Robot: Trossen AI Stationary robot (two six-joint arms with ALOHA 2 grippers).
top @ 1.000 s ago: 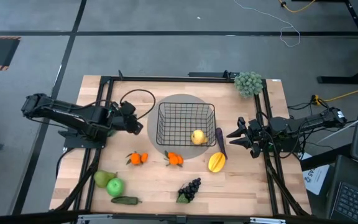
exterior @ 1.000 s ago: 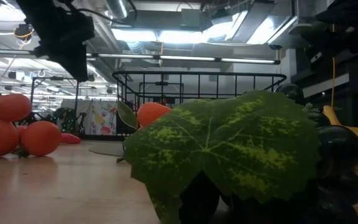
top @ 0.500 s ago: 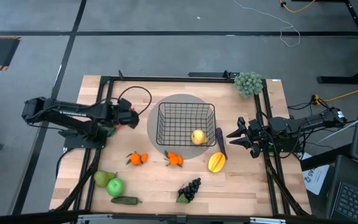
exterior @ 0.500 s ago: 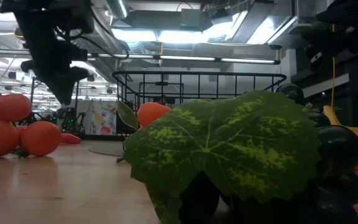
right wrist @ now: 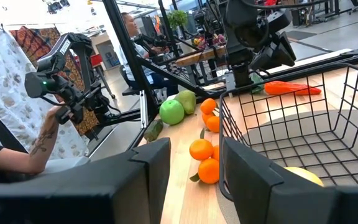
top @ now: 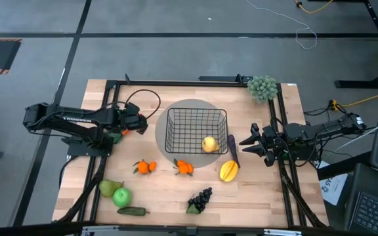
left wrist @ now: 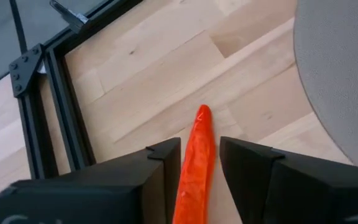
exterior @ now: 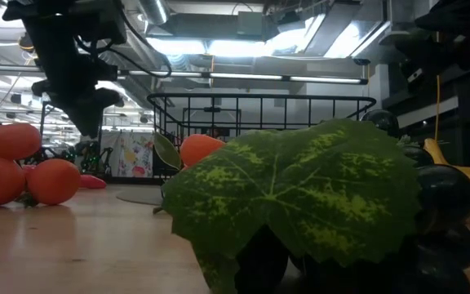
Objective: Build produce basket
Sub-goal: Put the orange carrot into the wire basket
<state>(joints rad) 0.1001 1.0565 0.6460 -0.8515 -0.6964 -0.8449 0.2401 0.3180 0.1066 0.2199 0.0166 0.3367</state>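
Though the basket (top: 197, 130) sat on the grey disc (top: 165, 111) mid-table, it held only one yellow fruit (top: 209, 144), so the job was barely started. Everything else was still out on the table (top: 268, 196): eggplant (top: 232, 149) just beside the basket's right wall, a second yellow fruit (top: 228, 171) near it, two orange clusters (top: 145, 166) (top: 184, 168) in front of the basket, grapes (top: 200, 199) with their leaf nearer the front edge, and pear (top: 106, 188), apple (top: 121, 196) and cucumber (top: 132, 211) grouped at the front left. Left gripper (top: 135, 122) was left of the basket, off the disc, and the carrot (left wrist: 194, 170) lay on the table below its fingers (left wrist: 160, 168). In the wrist view the pads stood a little apart from the carrot on both sides, so I read the jaws as spread, not pinching; the carrot rested on the table. In the right wrist view the carrot stuck out level below the left gripper, outside the basket's wall. Right gripper (top: 249, 141) waited right of the basket, near the eggplant, jaws spread and empty. My call: one piece done, nine or so groups left, carrot being the next item to grasp.
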